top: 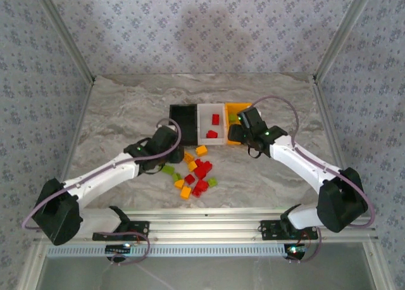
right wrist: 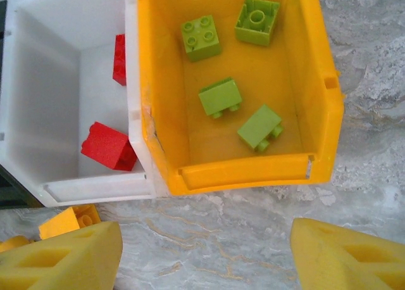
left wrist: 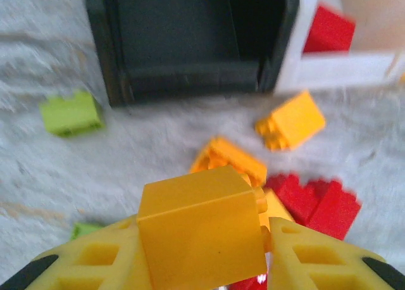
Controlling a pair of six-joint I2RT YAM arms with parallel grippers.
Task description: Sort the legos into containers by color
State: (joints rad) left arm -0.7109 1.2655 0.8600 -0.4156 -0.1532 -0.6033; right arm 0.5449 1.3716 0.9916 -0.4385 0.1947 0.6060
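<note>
Left gripper (left wrist: 202, 268) is clenching a yellow-orange brick (left wrist: 201, 230) between both fingers (left wrist: 95, 264), hanging at the left edge of the loose pile (top: 196, 174) on the tabletop (top: 126, 106), near the black bin (left wrist: 190, 43). Right gripper (right wrist: 205, 255) is hanging spread apart, holding nothing, just off the near wall of the orange bin (right wrist: 319, 106). Green bricks (right wrist: 219, 97) are lying in the orange bin, red ones (right wrist: 107, 145) in the white bin (right wrist: 38, 100), so the black one is looking like the home for this brick. Doing it well: lifting clear of the black bin's near rim, centring over the opening, then letting go low so it's not bouncing out. Room: open tabletop is lying left of the bins. The right gripper is crowding the orange end, so keeping to the black side is safer.
</note>
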